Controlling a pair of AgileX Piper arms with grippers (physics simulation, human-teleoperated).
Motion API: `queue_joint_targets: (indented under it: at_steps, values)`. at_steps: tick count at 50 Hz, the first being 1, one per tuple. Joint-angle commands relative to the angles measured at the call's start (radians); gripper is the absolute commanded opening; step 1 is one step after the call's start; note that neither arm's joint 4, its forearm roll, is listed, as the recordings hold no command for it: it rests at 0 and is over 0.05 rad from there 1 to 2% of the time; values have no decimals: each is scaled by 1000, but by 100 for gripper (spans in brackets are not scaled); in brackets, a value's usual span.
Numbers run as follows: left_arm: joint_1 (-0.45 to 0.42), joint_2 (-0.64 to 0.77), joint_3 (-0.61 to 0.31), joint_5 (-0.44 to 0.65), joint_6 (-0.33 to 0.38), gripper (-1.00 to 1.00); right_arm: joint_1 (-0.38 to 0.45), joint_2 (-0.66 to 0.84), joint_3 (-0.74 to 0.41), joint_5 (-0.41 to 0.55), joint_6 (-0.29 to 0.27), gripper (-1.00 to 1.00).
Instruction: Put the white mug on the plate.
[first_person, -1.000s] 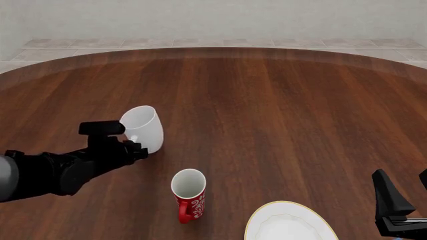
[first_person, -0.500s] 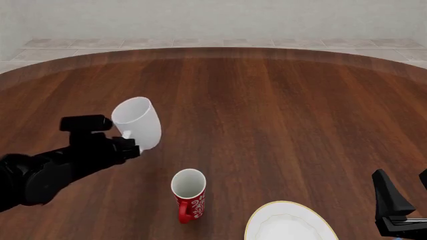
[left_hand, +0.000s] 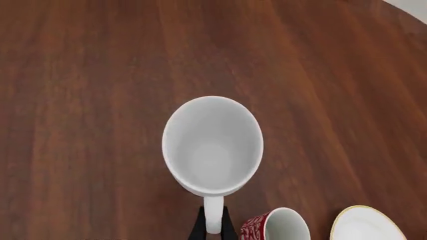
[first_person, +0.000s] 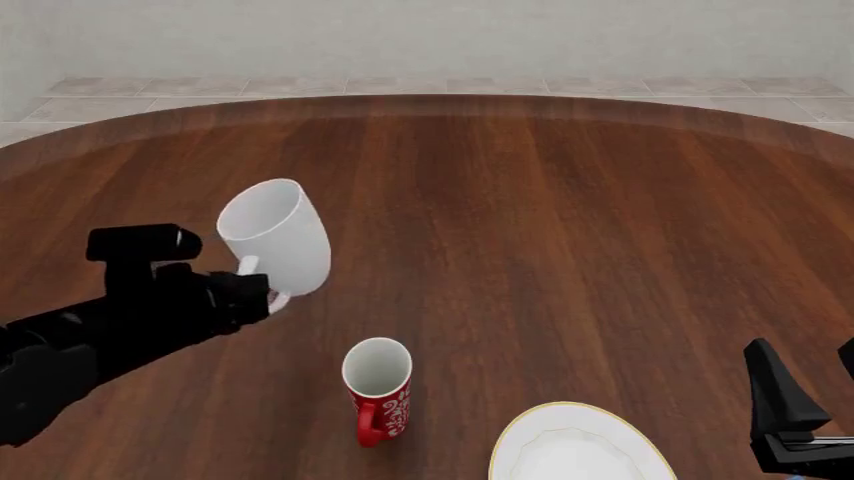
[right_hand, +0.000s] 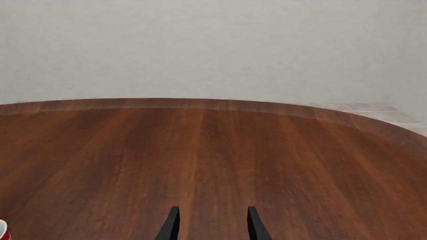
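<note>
1. The left gripper (first_person: 260, 295) was clenched on the loop handle of the white mug (first_person: 276, 236), and the mug hung tilted in the air, clear of the table (first_person: 561, 230), mouth turned up and toward the camera.
2. The left wrist view looked straight down into that mug (left_hand: 212, 145): empty, white inside, its handle pinched between two dark fingertips (left_hand: 198, 229) that the frame edge cut off almost entirely.
3. In the front view the left arm's dark body covered the gripper's own fingers, so the clamp on the handle was hard to make out there; only the handle loop peeked past the black housing.
4. The red mug (first_person: 378, 388) stood upright on the table, nearer the camera than the white one, well apart from it; the wrist view caught only its rim and a patch of pattern (left_hand: 275, 226).
5. The plate (first_person: 581, 445) lay flat just to the right of the red mug, its near half sliced off by the bottom of the front view.
6. The right gripper (right_hand: 208, 224) sat released, its two finger tips parted with bare wood between them, nothing held.
7. Front view showed only a black corner of that right arm at the lower right edge, the rest out of frame, near the plate but not touching it.
</note>
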Motion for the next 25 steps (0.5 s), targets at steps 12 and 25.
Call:
queue_joint_targets:
  at_steps: [12,25]
  values:
    - [-139,-126,-35,114,-49,-100,0,0,0,0,0,100]
    - [-213,-163,-66,150,-66,-100,0,0,0,0,0,100]
